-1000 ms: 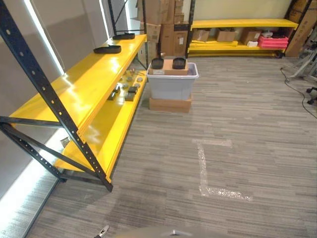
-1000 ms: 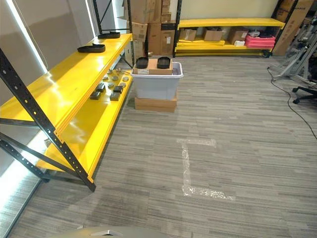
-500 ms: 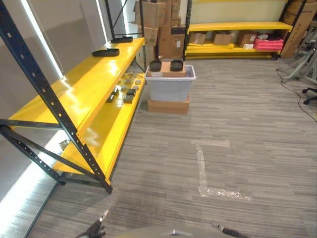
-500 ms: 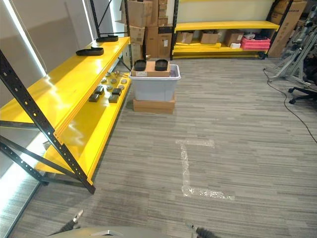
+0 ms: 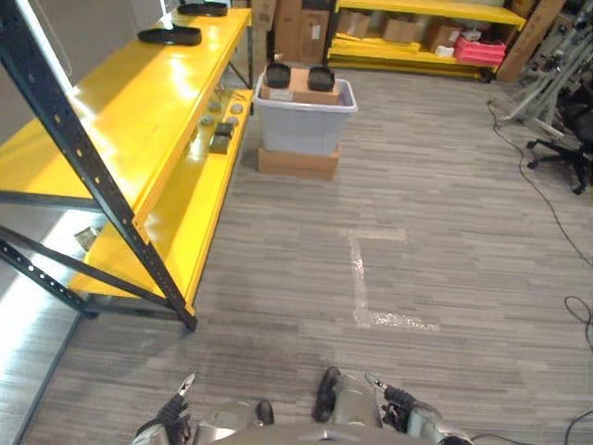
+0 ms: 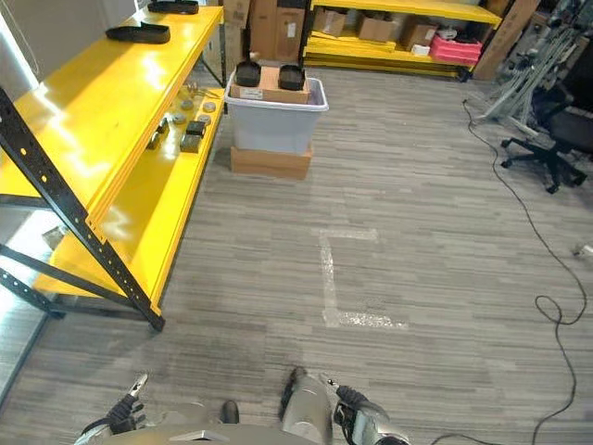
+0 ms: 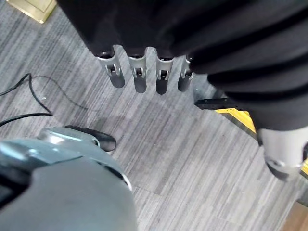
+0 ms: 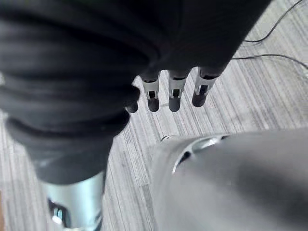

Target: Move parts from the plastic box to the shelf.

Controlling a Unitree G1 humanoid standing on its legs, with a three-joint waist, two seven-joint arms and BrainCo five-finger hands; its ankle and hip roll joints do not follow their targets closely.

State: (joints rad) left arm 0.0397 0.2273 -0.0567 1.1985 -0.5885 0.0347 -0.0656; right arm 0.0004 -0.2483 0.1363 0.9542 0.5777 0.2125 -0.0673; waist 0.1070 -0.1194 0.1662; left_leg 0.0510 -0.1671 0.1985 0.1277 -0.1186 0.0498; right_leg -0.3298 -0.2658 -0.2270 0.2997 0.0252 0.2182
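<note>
Grey plastic box (image 5: 304, 130) standing on a flat cardboard carton (image 5: 296, 163) on the floor (image 5: 435, 241), just beside the far end of the yellow shelf (image 5: 120, 120). Two black parts (image 5: 278, 75) (image 5: 321, 78) lie on a cardboard piece (image 5: 301, 85) at the top of the box. Small dark and round parts (image 5: 220, 139) lie on the lower shelf level, near its far end; two flat black trays (image 5: 170, 36) (image 5: 203, 9) sit on the upper level toward its far end. White tape marks (image 5: 366, 287) cross the floor midway. Left robot hand (image 7: 139, 77) hangs low over the floor, fingers straight, holding nothing. Right robot hand (image 8: 175, 94) likewise hangs with straight fingers, empty. Another yellow rack (image 5: 422, 37) with cartons stands at the far wall.
</note>
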